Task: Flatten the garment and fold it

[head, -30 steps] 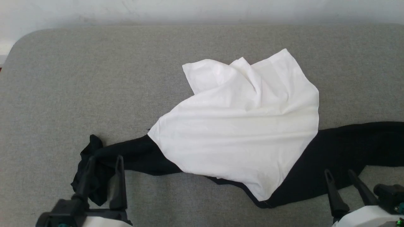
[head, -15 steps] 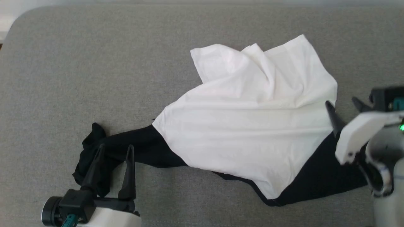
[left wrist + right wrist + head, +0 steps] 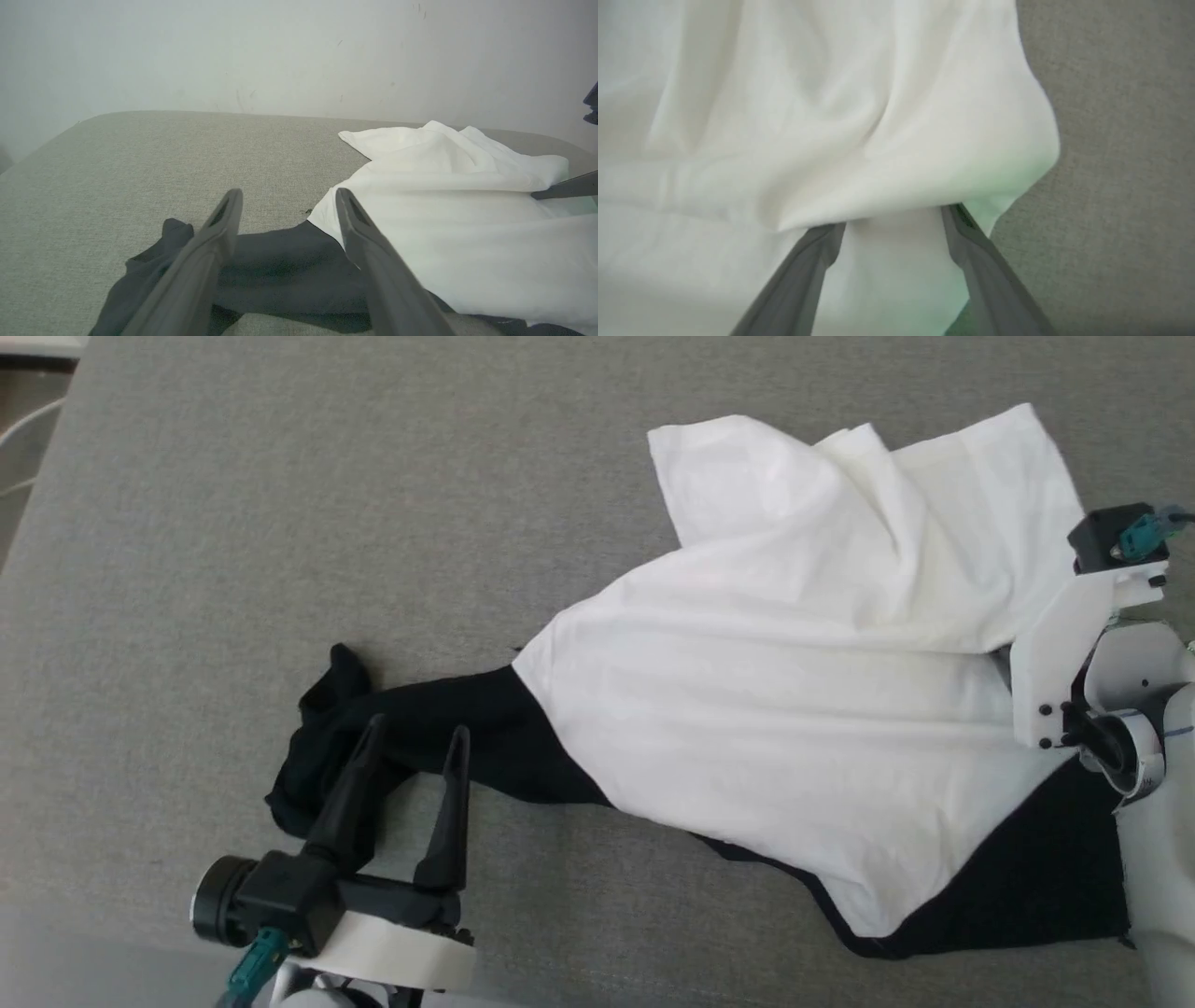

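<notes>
Count: one garment (image 3: 794, 709), two claws, one grey padded table (image 3: 280, 523), one pale wall (image 3: 280, 46) behind it. The garment lies crumpled on the table, white body middle-right with its top part folded over itself in ridges. One black sleeve (image 3: 513, 742) trails out to my left and ends in a bunched cuff, and a second black sleeve (image 3: 1018, 887) spreads out low on my right. My left claw (image 3: 416, 728) is spread wide with nothing in it, over the left sleeve near the cuff, one finger crossing the bunched end in the head view; touching the cloth or just above it, can't tell. My right claw (image 3: 893, 218) is at the right edge of the white body, jaws wide apart too, both tips tucked under a raised fold of white cloth, fabric between the fingers but not pinched. Hidden: in the head view my own white wrist housing (image 3: 1055, 653) covers the right claw's fingers; the right sleeve is cut off by my forearm; just a thin black strip (image 3: 756, 861) shows along the lower white edge, neckline itself not made out; right wrist view is soft and tinted green near the tips
</notes>
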Controlling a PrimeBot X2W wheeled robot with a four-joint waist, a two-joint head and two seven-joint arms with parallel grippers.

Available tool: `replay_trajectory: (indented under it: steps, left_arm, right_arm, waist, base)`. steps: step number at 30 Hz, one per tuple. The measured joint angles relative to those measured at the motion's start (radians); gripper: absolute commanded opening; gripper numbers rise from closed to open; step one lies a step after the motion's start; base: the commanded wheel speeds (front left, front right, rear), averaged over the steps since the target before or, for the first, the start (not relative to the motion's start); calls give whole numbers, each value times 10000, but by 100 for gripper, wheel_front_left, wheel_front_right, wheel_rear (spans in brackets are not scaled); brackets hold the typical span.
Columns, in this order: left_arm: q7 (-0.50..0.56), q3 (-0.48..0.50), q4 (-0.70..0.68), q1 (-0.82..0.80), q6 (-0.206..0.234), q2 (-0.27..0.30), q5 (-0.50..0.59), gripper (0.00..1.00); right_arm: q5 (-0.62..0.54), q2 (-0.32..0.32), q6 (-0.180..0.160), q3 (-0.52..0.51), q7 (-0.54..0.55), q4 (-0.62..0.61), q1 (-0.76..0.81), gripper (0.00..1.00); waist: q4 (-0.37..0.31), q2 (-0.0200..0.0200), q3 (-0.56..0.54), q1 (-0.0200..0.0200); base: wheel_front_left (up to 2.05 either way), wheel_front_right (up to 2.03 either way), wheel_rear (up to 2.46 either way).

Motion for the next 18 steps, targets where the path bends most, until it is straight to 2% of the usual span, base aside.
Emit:
replay_trajectory:
  steps: [3,4,6,13,18]
  left_arm:
    - [0,-73,107,-126,-161,-161,0,100]
    - [0,-75,159,-127,-167,-201,0,100]
    - [0,-50,253,-127,-219,-245,0,100]
    - [0,127,336,-109,-341,-382,0,100]
    - [0,73,334,-121,-525,-535,-2,100]
  right_arm:
    - [-184,-4,-2,-77,-322,449,-271,100]
    - [-263,10,-2,-153,-443,602,-372,49]
    - [-382,-17,-4,-174,-631,790,-544,0]
    - [-301,-410,0,190,-807,696,-1159,0]
    - [-309,-1139,0,374,-779,142,-2225,0]
  waist:
    - [267,0,144,-2]
    - [351,0,191,-2]
    - [502,0,266,-2]
    - [735,0,378,0]
    - [860,0,551,0]
  base:
    - [0,0,0]
    - [0,0,0]
    - [0,0,0]
    - [0,0,0]
    - [0,0,0]
